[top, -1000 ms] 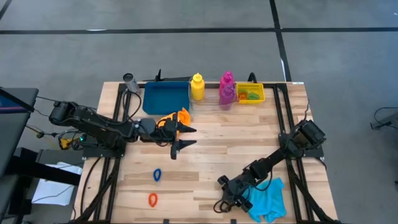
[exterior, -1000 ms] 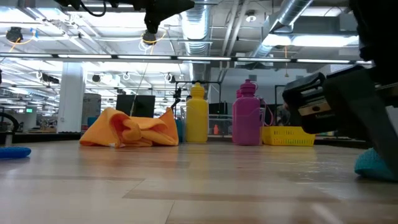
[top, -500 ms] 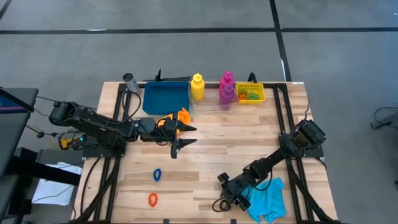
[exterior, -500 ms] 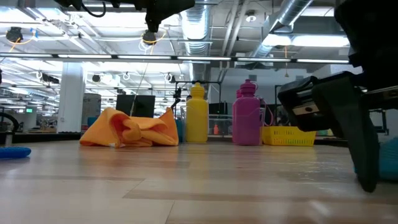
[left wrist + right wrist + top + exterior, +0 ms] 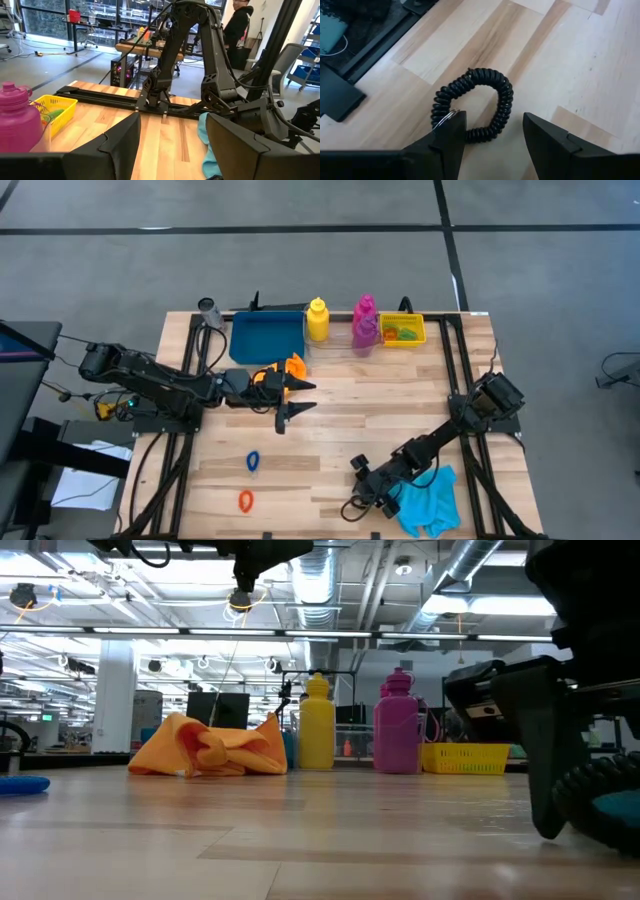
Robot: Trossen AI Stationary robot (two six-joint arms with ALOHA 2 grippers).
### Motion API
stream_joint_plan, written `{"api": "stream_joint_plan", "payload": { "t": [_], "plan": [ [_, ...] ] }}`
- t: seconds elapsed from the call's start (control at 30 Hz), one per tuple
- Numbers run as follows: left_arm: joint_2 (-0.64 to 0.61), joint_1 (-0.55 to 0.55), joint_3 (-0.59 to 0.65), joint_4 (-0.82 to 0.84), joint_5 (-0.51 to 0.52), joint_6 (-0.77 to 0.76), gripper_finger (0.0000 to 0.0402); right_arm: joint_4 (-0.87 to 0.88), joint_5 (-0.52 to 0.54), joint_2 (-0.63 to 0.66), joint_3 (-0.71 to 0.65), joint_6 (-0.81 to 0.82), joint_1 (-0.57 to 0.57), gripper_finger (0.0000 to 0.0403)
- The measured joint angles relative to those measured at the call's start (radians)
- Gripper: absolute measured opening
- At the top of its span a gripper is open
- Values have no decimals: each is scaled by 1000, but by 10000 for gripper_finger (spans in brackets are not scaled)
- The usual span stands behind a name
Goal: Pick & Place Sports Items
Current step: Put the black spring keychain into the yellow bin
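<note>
Right gripper [image 5: 356, 507] low at worktop [image 5: 340, 430] front edge, fingers apart over black coiled ring [image 5: 476, 106], cyan cloth [image 5: 428, 500] just beside, left gripper [image 5: 298, 399] spread, empty, near orange cloth [image 5: 283, 370].

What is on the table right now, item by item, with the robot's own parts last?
Bottles: three in view, one yellow and two magenta, standing at the table's far edge.
Blue tray: one, far edge, beside the yellow bottle.
Yellow bin: one, beside the magenta bottles, small coloured things inside.
Orange cloth: one, crumpled in front of the tray.
Cyan cloth: one, near right corner.
Elastic rings: blue and orange, near left area.
Black coiled ring: one, on the wood just ahead of the right end effector.
Person: one, in dark clothes, in the room beyond.
Left end effector: open, beside the orange cloth.
Right end effector: open, low by the cyan cloth.
</note>
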State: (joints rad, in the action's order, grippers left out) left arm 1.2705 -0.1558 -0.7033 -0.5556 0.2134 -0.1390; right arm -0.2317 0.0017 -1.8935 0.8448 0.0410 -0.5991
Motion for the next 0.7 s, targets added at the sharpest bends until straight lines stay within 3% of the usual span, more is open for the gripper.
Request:
{"api": "stream_joint_plan", "payload": {
  "t": [0.53, 0.7],
  "plan": [
    [0, 0, 0, 0, 5, 0, 222, -9, 10, -2, -1, 0, 1, 187],
    [0, 0, 0, 0, 5, 0, 222, -10, -5, -2, -2, -1, 1, 149]
  ]
}}
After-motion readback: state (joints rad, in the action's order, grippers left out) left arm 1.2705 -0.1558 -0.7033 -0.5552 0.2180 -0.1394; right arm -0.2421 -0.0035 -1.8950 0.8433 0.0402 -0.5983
